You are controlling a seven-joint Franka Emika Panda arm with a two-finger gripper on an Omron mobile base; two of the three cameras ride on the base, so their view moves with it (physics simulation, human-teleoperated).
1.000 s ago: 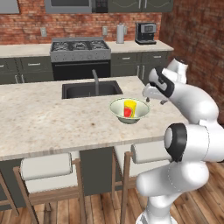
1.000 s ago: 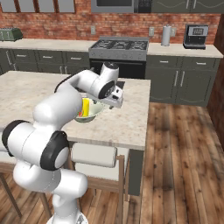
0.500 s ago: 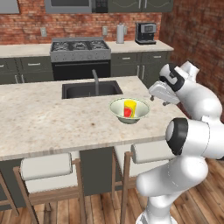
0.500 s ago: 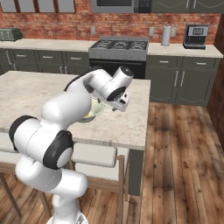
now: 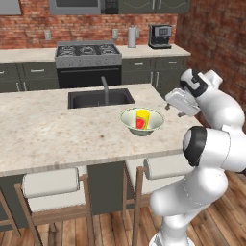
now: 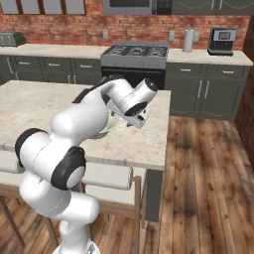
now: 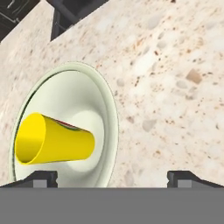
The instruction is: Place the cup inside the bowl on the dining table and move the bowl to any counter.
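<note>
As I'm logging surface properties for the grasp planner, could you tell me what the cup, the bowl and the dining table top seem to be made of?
Cup: probably plastic; flat, matte yellow, thin wall, no glare.
Bowl: looks like glazed ceramic; smooth pale green-white, cream rim, soft sheen, though plastic is possible.
Dining table: top looks like polished stone such as granite; beige with dark and rusty speckles.

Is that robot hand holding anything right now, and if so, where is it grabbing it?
Nothing is held. The gripper is open and empty, just off the bowl. The cup lies inside the bowl, untouched.
</note>
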